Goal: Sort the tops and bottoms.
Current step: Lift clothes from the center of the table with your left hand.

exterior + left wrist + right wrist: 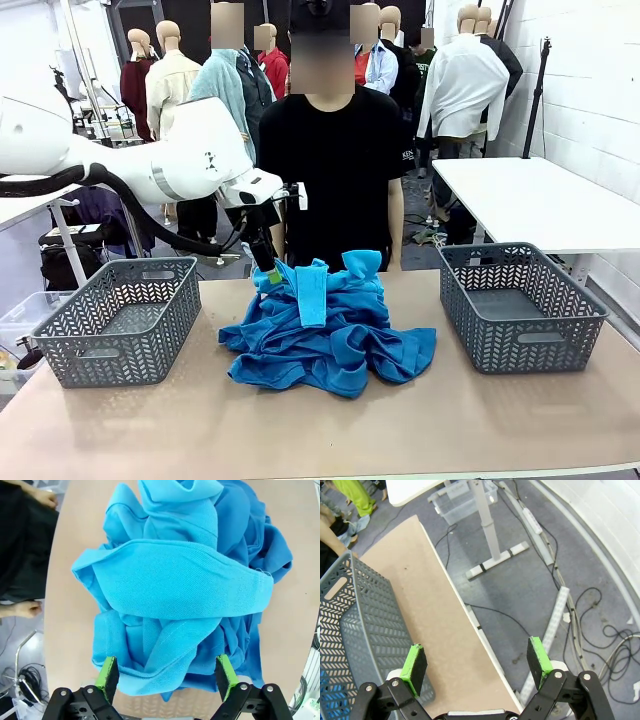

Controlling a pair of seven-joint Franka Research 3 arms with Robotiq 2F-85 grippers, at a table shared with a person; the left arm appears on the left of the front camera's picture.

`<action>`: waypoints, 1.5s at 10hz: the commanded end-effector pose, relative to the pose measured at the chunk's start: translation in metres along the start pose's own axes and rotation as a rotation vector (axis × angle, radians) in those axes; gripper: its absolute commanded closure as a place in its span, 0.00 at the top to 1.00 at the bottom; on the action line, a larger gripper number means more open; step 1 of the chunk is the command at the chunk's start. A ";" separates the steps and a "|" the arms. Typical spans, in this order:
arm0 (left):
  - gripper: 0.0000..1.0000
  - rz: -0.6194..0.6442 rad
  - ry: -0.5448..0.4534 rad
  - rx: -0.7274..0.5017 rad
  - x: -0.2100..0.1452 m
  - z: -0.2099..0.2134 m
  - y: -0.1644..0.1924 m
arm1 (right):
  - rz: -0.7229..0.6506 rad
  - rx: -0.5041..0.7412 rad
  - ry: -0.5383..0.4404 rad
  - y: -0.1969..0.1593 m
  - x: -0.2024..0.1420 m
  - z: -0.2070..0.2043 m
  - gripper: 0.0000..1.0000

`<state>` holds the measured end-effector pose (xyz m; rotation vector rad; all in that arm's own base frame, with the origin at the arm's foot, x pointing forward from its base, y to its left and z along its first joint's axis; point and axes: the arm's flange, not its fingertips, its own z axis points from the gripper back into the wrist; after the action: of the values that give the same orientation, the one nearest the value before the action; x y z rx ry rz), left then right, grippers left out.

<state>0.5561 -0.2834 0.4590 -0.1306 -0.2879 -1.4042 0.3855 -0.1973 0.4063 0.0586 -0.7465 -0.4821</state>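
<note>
Centrally, crumpled blue knit shirts heaped on tan table.

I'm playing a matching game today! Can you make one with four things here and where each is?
1 blue shirts
2 left gripper
3 right gripper
4 left basket

A open, over the table edge and floor
B heaped in the table's middle
C grey, on the table's left side
D open, right at the shirts

Pairs: 1-B, 2-D, 3-A, 4-C
</note>
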 end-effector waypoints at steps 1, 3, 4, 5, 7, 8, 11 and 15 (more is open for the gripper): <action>1.00 -0.020 -0.036 -0.049 -0.001 0.000 0.007 | -0.002 -0.004 0.004 0.001 0.000 0.002 1.00; 0.71 -0.022 -0.032 -0.064 -0.001 -0.007 0.007 | -0.002 -0.004 0.004 0.001 0.000 0.002 1.00; 0.52 -0.020 -0.031 -0.067 -0.002 -0.009 0.007 | -0.002 -0.004 0.004 0.001 0.000 0.002 1.00; 0.32 -0.017 -0.031 -0.067 -0.002 -0.009 0.007 | -0.002 -0.004 0.004 0.001 0.000 0.002 1.00; 0.00 -0.013 -0.030 -0.063 -0.002 -0.008 0.007 | -0.002 -0.004 0.004 0.001 0.000 0.002 1.00; 0.00 -0.013 -0.030 -0.062 -0.002 -0.008 0.007 | -0.002 -0.004 0.004 0.001 0.000 0.002 1.00; 0.00 -0.016 -0.043 -0.064 -0.002 -0.003 0.002 | -0.002 -0.004 0.004 0.001 0.000 0.002 1.00; 0.00 0.022 -0.061 -0.011 0.002 0.025 -0.014 | -0.002 -0.004 0.004 0.001 0.000 0.002 1.00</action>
<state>0.5520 -0.2893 0.4731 -0.1653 -0.3108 -1.3962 0.3855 -0.1972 0.4062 0.0585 -0.7463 -0.4820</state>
